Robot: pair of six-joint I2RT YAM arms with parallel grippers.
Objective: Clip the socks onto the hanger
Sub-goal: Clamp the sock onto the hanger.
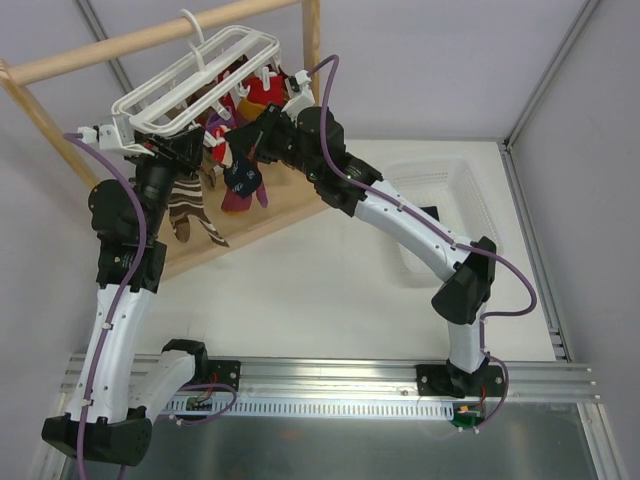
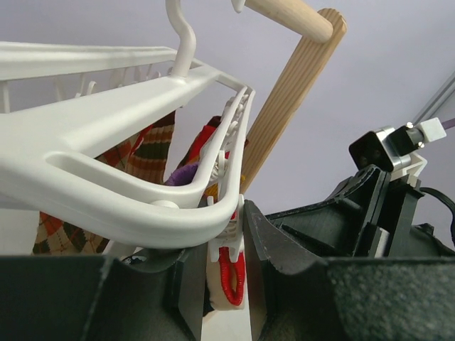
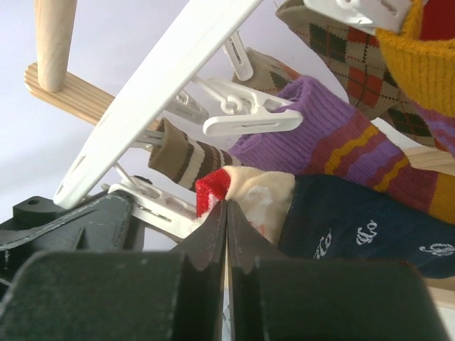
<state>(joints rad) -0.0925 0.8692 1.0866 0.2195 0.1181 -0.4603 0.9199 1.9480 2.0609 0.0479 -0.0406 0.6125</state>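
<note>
A clip (image 2: 225, 245) fills the gap between the left gripper's (image 2: 225, 259) 2 fingers (image 2: 306, 266), under the corner of the hanger (image 2: 128, 206) that lies over them. A wooden post (image 2: 284, 106) rises behind, up to their right. The right gripper's (image 3: 226, 217) fingertips meet on a sock cuff (image 3: 249, 193). Other socks (image 3: 334, 149) hang beyond, to their right, and a hanger bar slants up to their left.

1. The left arm (image 1: 118, 310) rises from the near left corner and reaches toward the far left corner; its wrist tilts upward; the left gripper (image 2: 226, 284) has its jaws a narrow gap apart.
2. The right arm (image 1: 410, 225) bends at the elbow by the right edge and stretches toward the far left; the right gripper (image 3: 226, 227) has its fingers pressed together.
</note>
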